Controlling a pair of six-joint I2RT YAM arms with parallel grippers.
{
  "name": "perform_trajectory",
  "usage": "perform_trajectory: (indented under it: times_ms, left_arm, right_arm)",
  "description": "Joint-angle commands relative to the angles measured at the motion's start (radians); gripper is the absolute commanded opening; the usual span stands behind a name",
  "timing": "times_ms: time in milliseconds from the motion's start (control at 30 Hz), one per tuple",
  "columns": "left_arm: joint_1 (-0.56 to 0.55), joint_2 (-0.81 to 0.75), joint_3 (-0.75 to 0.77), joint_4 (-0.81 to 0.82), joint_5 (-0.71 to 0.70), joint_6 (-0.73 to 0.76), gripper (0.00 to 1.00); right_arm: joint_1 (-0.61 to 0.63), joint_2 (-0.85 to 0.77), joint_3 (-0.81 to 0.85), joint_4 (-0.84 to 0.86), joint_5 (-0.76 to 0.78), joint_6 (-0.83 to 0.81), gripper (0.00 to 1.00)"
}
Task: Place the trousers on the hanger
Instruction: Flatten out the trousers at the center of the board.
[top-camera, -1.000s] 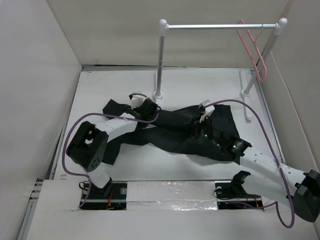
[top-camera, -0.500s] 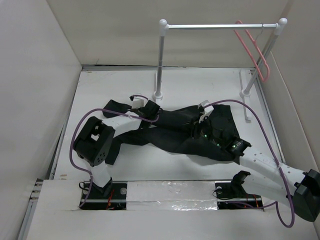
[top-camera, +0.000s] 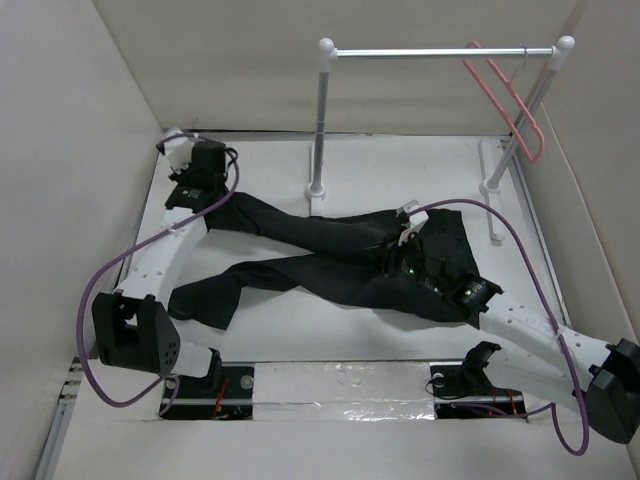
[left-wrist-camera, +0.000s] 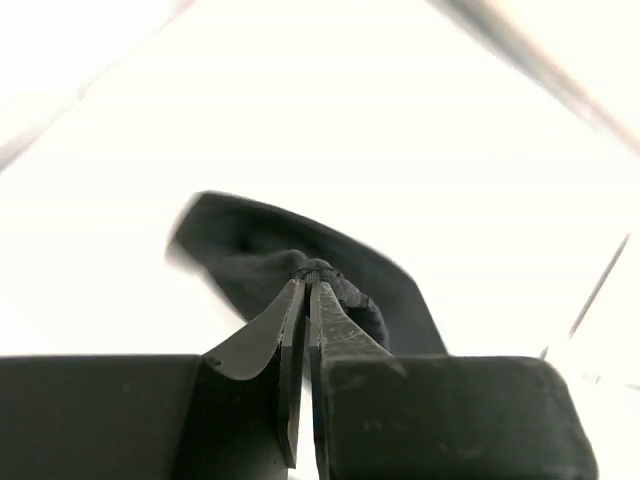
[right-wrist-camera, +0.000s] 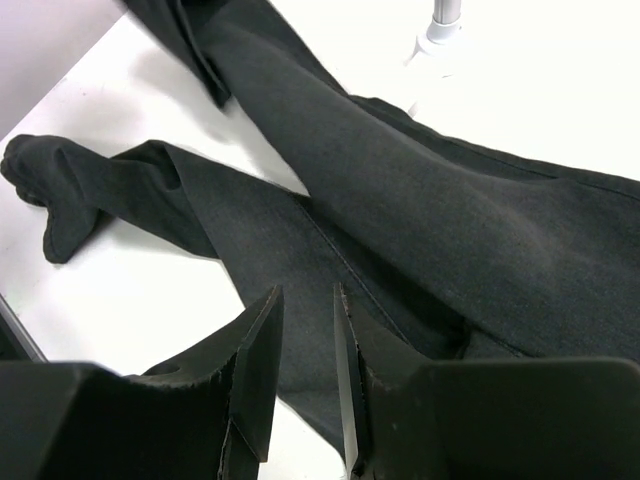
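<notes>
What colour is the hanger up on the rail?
Pink. The thin triangular hanger shows best in the top external view.

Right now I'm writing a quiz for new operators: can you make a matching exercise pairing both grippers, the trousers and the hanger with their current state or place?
Things:
1. left gripper
2. right gripper
3. hanger
4. trousers

States or places:
A. open, above black cloth
B. spread across the table
C. shut on the end of a trouser leg
D. hanging at the right end of the rail

Pairs: 1-C, 2-A, 3-D, 4-B
</notes>
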Motion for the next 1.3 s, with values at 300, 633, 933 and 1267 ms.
perform_trajectory:
  times_ms: [300, 633, 933, 1267]
  left_arm:
    - [0.237, 0.037, 0.242, 0.079, 0.386, 0.291, 0.0]
    - [0.49, 0.078, 0.204, 0.199, 0.645, 0.33, 0.0]
    - [0.608, 0.195, 0.173, 0.191, 0.471, 0.316, 0.5]
    - [0.3, 0.117, 0.057, 0.2, 0.342, 0.282, 0.46]
  right_arm:
    - [-0.01, -0.031, 0.004, 0.041, 0.029, 0.002, 0.34]
    - [-0.01, -0.011, 0.011, 0.033, 0.051, -0.002, 0.35]
    - [-0.01, -0.003, 0.012, 0.029, 0.043, -0.007, 0.36]
    - [-0.019, 0.041, 0.023, 0.033, 0.025, -0.004, 0.1]
